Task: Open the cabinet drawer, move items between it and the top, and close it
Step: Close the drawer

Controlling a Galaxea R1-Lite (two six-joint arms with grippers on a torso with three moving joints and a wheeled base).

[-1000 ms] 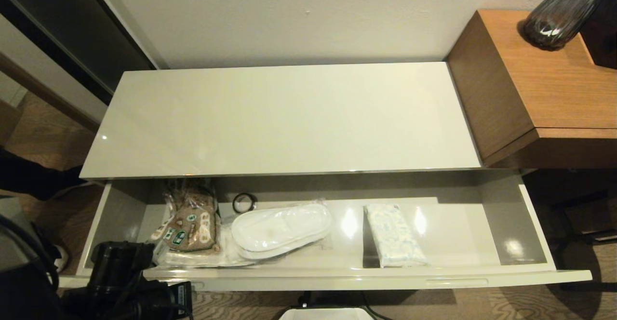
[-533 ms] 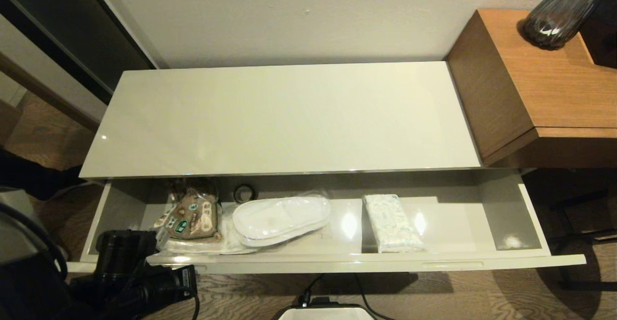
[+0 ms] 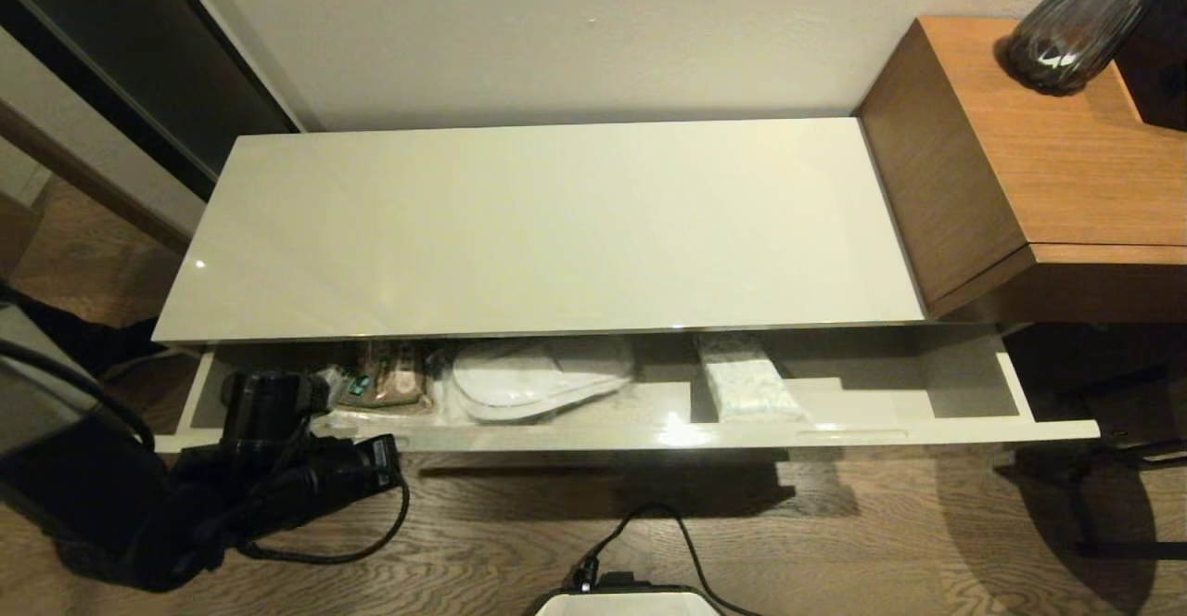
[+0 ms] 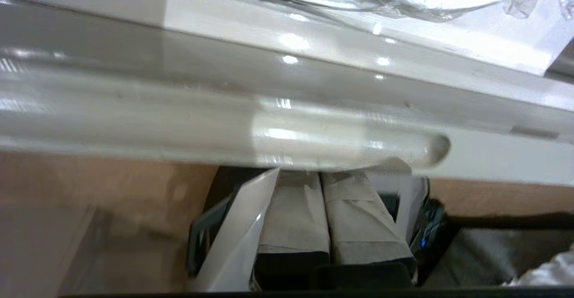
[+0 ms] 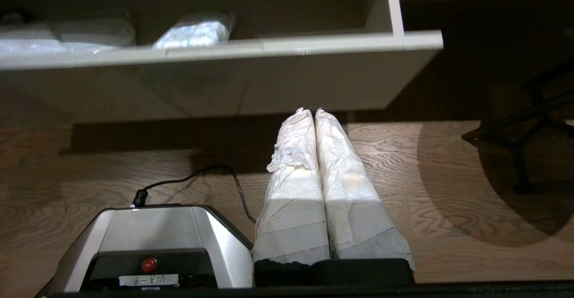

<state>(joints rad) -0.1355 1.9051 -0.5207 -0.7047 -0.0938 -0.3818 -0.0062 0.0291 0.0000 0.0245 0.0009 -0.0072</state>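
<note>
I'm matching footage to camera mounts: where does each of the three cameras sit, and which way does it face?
Head view: high, looking down on the top and drawer; left arm shows.
Left wrist view: behind the shut left gripper, against the drawer front.
Right wrist view: low, behind the shut right gripper, facing the drawer across the floor.
Head and right wrist views share the tissue pack.

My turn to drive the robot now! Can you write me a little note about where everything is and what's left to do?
Left gripper: shut, fingertips against the drawer front at its left slot handle, holding nothing.
Right gripper: shut, idle, low in front of the cabinet, above the floor.
Cabinet drawer: about half shut.
Inside it: wrapped slippers, tissue pack, brown packet.
The top holds no items.
Done: drawer opened, closing begun.
Left: push the drawer fully shut. No item sits on the top, so check whether any still needs moving.
</note>
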